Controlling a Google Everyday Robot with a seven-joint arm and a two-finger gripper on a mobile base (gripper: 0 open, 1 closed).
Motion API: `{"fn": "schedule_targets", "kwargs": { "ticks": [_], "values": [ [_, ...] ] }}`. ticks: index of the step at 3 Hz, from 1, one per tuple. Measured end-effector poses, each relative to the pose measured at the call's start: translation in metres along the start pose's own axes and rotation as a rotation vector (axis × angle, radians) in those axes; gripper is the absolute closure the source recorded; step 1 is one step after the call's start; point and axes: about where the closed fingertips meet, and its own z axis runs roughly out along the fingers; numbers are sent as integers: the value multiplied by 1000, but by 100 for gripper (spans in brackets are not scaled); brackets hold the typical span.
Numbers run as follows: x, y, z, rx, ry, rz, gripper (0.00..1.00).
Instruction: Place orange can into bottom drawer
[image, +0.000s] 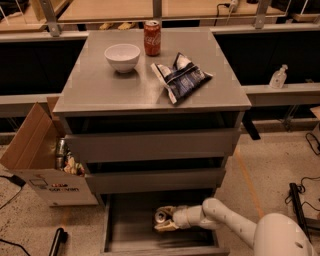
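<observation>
Orange can (161, 216), tipped on its side, is being let go by the gripper (166, 220) low inside the pulled-out bottom drawer (116, 234), apparently so it can stay there

Tool (164, 221) low, releasing orange can (160, 216); arm (230, 226) outstretched.

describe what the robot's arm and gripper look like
The arm is smooth, glossy white, built of rounded tubular segments swelling to a bulbous joint. The gripper, in the bottom drawer around the orange can, has short cream-tan fingers on a white wrist. No cables or markings show.
</observation>
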Motion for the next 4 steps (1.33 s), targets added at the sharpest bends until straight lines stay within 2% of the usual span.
{"fn": "schedule_targets", "kwargs": {
  "ticks": [1, 2, 3, 4],
  "values": [
    [-1, 0, -1, -14, 2, -17, 0],
    [-6, 0, -20, 19, -54, -19, 0],
    [-4, 3, -57, 98, -121, 20, 0],
    [6, 8, -93, 162, -137, 66, 0]
  ]
}}
